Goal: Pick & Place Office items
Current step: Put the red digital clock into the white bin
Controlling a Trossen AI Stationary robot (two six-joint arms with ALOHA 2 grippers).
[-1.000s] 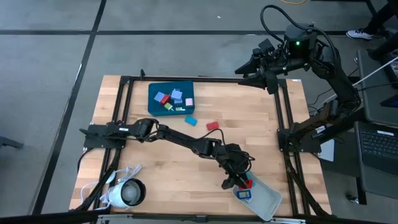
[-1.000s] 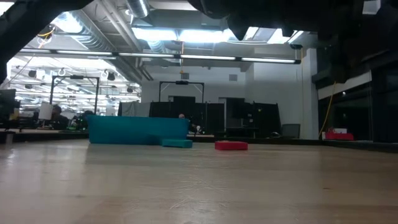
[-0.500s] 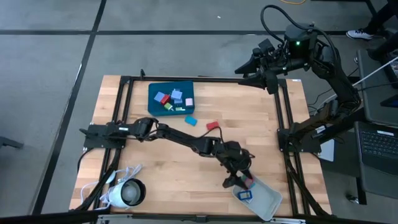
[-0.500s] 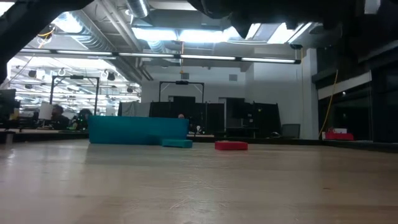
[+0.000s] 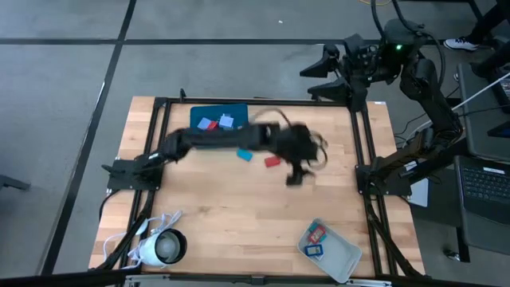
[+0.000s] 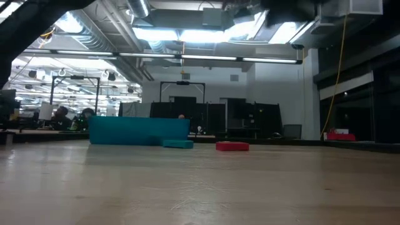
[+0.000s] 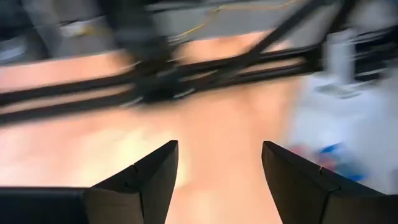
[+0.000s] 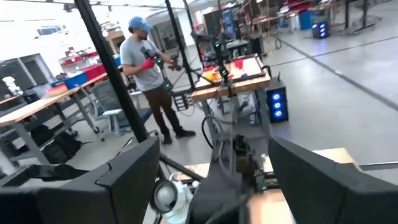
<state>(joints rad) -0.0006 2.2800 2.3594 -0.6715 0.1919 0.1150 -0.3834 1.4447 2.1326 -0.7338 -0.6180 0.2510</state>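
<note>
The office items are tiny blocks. Several lie in the teal tray at the far edge, partly under my left arm. A light blue piece and a red piece lie flat on the wood; the low view shows them as the light blue piece and the red piece. A red piece and a blue piece lie in the grey tray. My left gripper, blurred, hangs open over bare wood just right of the loose red piece; my left gripper holds nothing. My right gripper is open, raised beyond the table's far right corner.
A white round corded device sits at the near left corner. Black frame rails run along the table's sides. A laptop stands off the right side. A person stands in the room beyond.
My left gripper has lifted off the grey tray's left end and swung fast toward the far edge, now beside the loose red piece. The red piece it stood over stays in the grey tray. My right arm has drawn slightly farther back from the table.
</note>
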